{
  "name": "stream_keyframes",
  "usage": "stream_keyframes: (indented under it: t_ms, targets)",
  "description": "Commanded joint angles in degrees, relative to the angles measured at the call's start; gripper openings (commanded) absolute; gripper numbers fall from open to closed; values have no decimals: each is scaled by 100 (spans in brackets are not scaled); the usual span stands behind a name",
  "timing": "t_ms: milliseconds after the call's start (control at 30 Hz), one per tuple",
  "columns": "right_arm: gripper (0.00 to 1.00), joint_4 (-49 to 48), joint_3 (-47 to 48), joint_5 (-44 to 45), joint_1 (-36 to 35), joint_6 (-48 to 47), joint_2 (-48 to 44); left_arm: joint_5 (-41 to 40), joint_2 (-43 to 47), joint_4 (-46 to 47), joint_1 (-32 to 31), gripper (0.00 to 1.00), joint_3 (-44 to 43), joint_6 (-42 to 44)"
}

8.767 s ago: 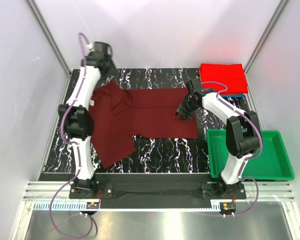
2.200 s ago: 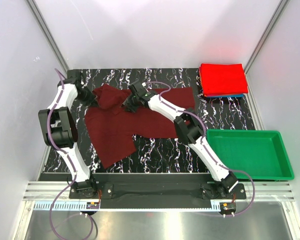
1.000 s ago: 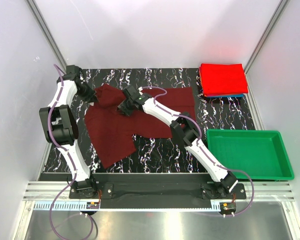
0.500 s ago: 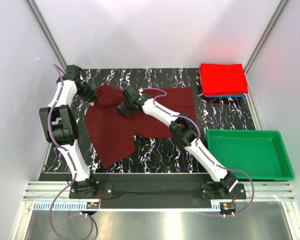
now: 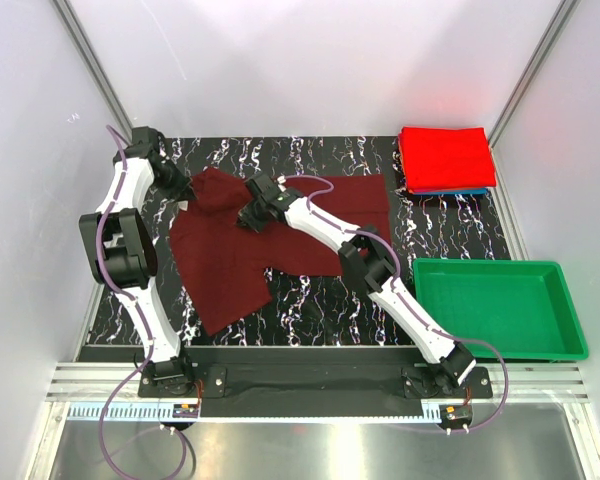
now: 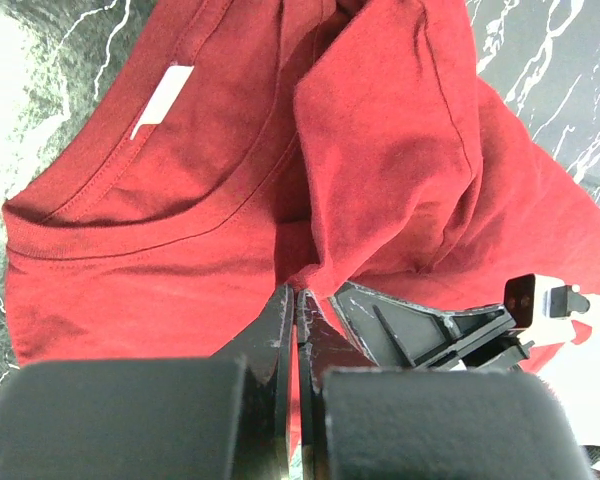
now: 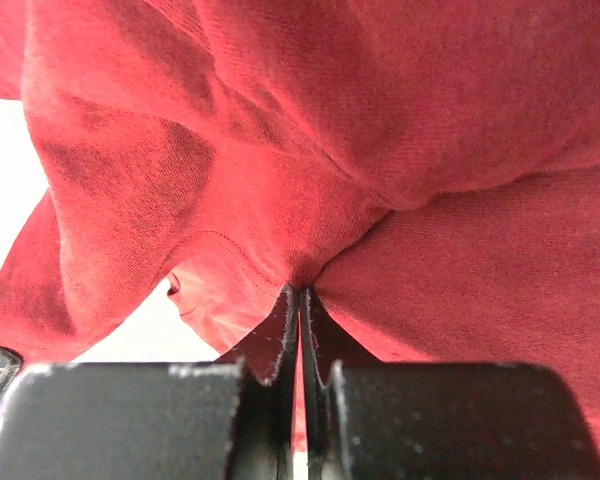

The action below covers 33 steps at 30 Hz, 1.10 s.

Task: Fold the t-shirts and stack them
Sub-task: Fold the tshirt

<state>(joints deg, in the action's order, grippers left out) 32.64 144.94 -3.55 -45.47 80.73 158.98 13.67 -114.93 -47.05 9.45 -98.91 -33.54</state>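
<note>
Left gripper [image 6: 295, 297] is clamping tight on the maroon t-shirt [image 5: 230, 260] near its collar and right gripper [image 7: 300, 293] is clamping a bunched fold just beside, shirt lying rumpled on the table's [image 5: 320, 300] left half, both thin bites probably risking slipping or dragging extra layers on lifting.

A robotics lab test cell: plain white panels [image 5: 310, 70] box in the marbled table [image 5: 310, 300], aluminium struts [image 5: 94, 72] climb both upper corners, and two cabled arms [image 5: 410, 315] are bolted to a rail [image 5: 310, 395] along the bottom edge.
</note>
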Motion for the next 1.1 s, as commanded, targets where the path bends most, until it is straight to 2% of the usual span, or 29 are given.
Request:
stream_keyframes:
  t_ms: [0,133,200,233,267,300,500,1067]
  targets:
    - [2,-355,-19,180,109,-171,-297,-153,6,-32,21,0,-338,5]
    - [1,-592,-54,21,153,-242,-376,-470,-29,-199,21,0,-532,119]
    - [3,-645,-89,-31,162,-303,-420,-550,-46,-234,21,0,-594,137]
    - [6,-628,-89,-40,170,-329,-420,-558,-55,-235,21,0,-611,137]
    - [17,-602,-80,-49,170,-338,-429,-567,-64,-243,21,0,-612,128]
    - [21,-610,-80,-58,179,-347,-429,-533,-64,-226,13,0,-577,120]
    - [30,-540,218,-128,170,-321,-201,-313,24,-15,13,0,-278,-38]
    - [29,-566,341,-119,118,-101,54,-268,-29,-6,-14,0,-295,-47]
